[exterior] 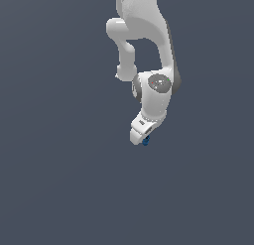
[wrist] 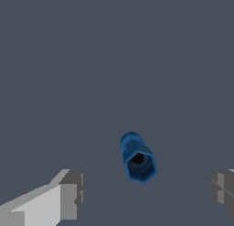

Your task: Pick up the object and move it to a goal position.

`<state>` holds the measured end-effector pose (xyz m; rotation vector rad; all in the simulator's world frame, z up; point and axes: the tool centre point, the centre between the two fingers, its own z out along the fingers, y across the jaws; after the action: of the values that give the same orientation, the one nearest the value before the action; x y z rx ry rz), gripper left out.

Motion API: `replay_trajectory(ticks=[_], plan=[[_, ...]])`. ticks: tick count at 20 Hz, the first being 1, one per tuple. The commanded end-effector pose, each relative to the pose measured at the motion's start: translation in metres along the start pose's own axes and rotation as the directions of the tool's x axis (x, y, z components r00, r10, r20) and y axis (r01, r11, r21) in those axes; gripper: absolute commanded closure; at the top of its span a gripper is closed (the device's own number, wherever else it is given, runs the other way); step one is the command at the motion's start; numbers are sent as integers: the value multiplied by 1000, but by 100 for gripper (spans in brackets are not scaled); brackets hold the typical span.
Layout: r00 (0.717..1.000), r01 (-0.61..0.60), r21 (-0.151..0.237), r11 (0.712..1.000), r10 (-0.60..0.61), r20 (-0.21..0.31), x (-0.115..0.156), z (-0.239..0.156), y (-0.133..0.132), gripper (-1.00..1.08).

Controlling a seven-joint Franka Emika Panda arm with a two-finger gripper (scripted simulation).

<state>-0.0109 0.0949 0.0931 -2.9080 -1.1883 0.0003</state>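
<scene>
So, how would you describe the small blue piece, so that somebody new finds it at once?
Follow the white arm down to its lowest end; the object shows just below it. In the wrist view it lies between the two grey fingers, touching neither. It is the only blue thing: a stubby cylinder with a hexagonal, hollow end.
</scene>
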Motion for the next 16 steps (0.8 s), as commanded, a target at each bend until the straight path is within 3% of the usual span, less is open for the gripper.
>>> replay_trajectory(ticks=[1, 16], plan=[[1000, 0, 0, 1000, 0, 0, 0, 0, 0, -92], [1000, 6, 0, 1000, -6, 0, 0, 50, 0, -92]])
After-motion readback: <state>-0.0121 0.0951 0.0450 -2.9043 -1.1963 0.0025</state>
